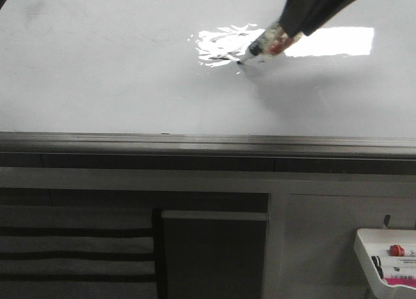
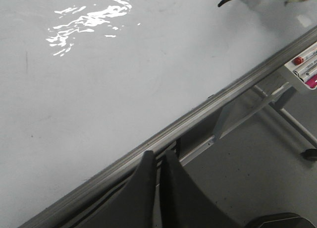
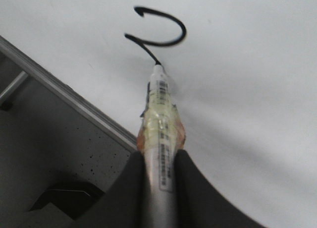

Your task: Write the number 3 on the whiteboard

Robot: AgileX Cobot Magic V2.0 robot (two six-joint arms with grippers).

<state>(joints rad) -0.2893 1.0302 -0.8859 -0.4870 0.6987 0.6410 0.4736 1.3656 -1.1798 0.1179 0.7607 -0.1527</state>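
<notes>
On the whiteboard (image 1: pixel 117 78), near its middle beside the bright glare patch: the number 3 (image 3: pixel 158 29), half drawn, a rounded upper hook plus a short slanted stroke running back to the pen tip. Right hand (image 3: pixel 159 161) pinching the marker (image 3: pixel 161 114) between both fingers, barrel angled low so the tip (image 3: pixel 157 67) meets the glossy surface at the end of the stroke (probably the pose that keeps steady contact while the lower curve is formed). Wrapped in yellowish tape around the barrel near the grip, likely for a firmer hold. Lower bowl of the digit not yet drawn, by the look of it.

Left hand (image 2: pixel 159 176) parked off the board over its grey frame edge (image 2: pixel 198 114), fingers pressed together, holding nothing, well apart from the writing and so out of the way.

Spare markers lying in the small white tray (image 1: pixel 364 244) below the board at the right, one with a red cap (image 1: pixel 396 250), one with a pink label.

Printed label with a barcode-like strip along the marker barrel, too blurred to read; no brand legible anywhere.
</notes>
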